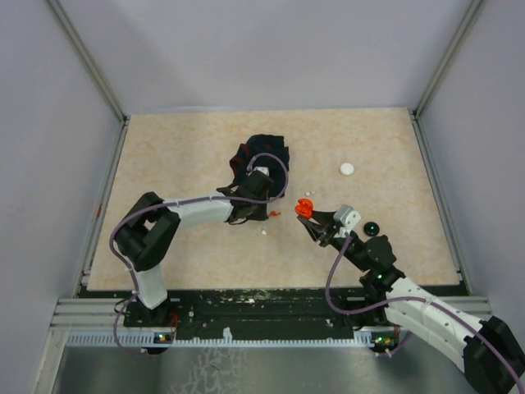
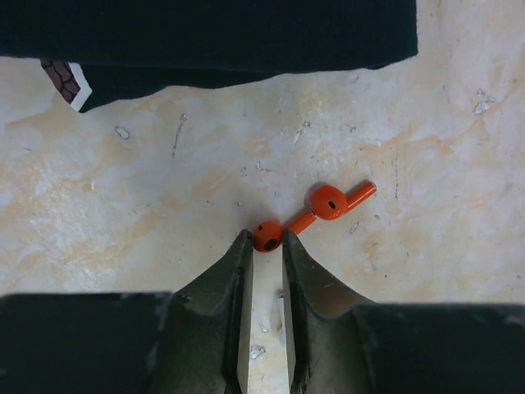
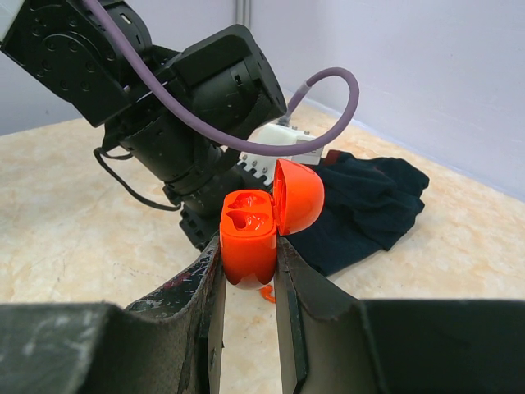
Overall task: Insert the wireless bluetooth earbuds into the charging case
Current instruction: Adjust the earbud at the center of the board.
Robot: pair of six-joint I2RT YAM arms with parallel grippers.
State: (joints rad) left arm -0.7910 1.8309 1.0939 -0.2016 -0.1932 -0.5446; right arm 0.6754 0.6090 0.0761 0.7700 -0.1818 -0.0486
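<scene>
Two orange-red earbuds lie on the table in the left wrist view, touching each other. The nearer earbud (image 2: 267, 235) has its head just at the tips of my left gripper (image 2: 267, 244). The other earbud (image 2: 328, 201) lies just beyond it to the right. From above they show as a small red speck (image 1: 276, 213) just right of the left gripper (image 1: 267, 210). My right gripper (image 3: 248, 250) is shut on the orange charging case (image 3: 248, 234) and holds it upright above the table. Its lid (image 3: 297, 195) is open and both wells are empty. The case also shows from above (image 1: 305, 207).
A dark navy cloth (image 1: 262, 152) lies behind the left gripper and shows in the left wrist view (image 2: 230, 37). A white disc (image 1: 348, 169) and a dark disc (image 1: 372, 226) lie to the right. Small white things lie near the earbuds. The left arm (image 3: 180, 107) stands to the left of the case.
</scene>
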